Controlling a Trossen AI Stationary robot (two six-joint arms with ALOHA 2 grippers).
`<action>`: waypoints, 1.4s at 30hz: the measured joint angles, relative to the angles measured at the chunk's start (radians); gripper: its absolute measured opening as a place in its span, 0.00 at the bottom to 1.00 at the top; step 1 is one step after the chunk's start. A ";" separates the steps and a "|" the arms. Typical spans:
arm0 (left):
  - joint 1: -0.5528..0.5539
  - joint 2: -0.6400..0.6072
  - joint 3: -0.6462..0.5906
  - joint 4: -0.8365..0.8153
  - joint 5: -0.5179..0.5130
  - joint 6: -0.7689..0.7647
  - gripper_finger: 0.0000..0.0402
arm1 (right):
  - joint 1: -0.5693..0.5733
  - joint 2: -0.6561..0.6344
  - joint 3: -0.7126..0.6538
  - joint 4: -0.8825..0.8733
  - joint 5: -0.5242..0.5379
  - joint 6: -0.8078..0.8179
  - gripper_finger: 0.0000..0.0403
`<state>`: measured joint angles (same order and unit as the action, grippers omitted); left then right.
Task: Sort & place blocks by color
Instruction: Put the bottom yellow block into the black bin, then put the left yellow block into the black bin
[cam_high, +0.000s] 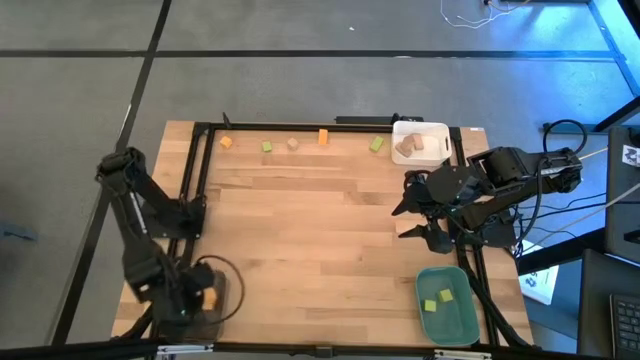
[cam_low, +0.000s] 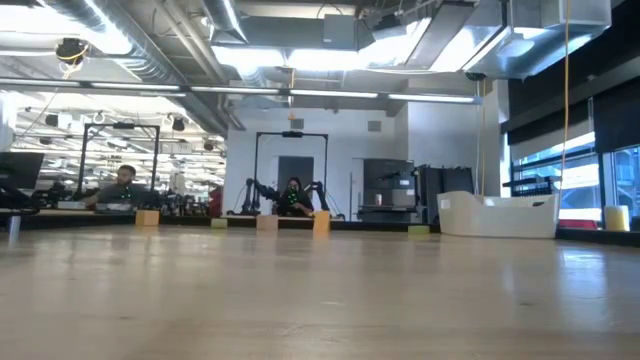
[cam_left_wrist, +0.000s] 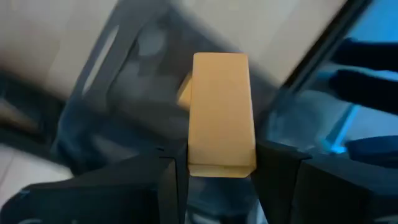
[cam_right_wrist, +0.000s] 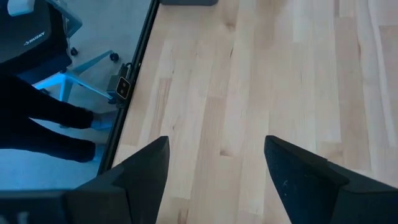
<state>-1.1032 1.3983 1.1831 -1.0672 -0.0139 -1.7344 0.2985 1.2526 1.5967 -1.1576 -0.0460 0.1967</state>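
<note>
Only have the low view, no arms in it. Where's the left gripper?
Observer: The left gripper is at the table's near-left corner, jaws shut on an oblong orange block, over the dark grey tray.
Operator: Right one?
Observer: The right gripper hangs over bare wood near the right edge, jaws open and empty.
Operator: Anything sorted yet?
Observer: The green tray at near right holds two light green blocks.

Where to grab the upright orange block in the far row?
Take the orange block across its narrow sides near the top, coming straight down. It stands tall and apart from its neighbours, so both sides are free. The open right hand is nearer.
</note>
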 joint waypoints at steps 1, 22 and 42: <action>-0.021 0.011 0.000 -0.005 0.002 -0.031 0.27 | 0.000 0.000 0.000 0.000 0.000 0.000 0.65; -0.082 0.265 0.000 -0.077 -0.048 -0.132 0.32 | 0.000 0.000 0.000 0.003 0.002 0.003 0.65; -0.047 0.146 0.095 -0.144 -0.320 -0.206 0.48 | -0.021 0.063 0.000 0.159 0.206 0.233 0.65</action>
<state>-1.1499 1.5446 1.2778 -1.2113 -0.3338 -1.9408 0.2774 1.3154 1.5967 -0.9982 0.1600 0.4296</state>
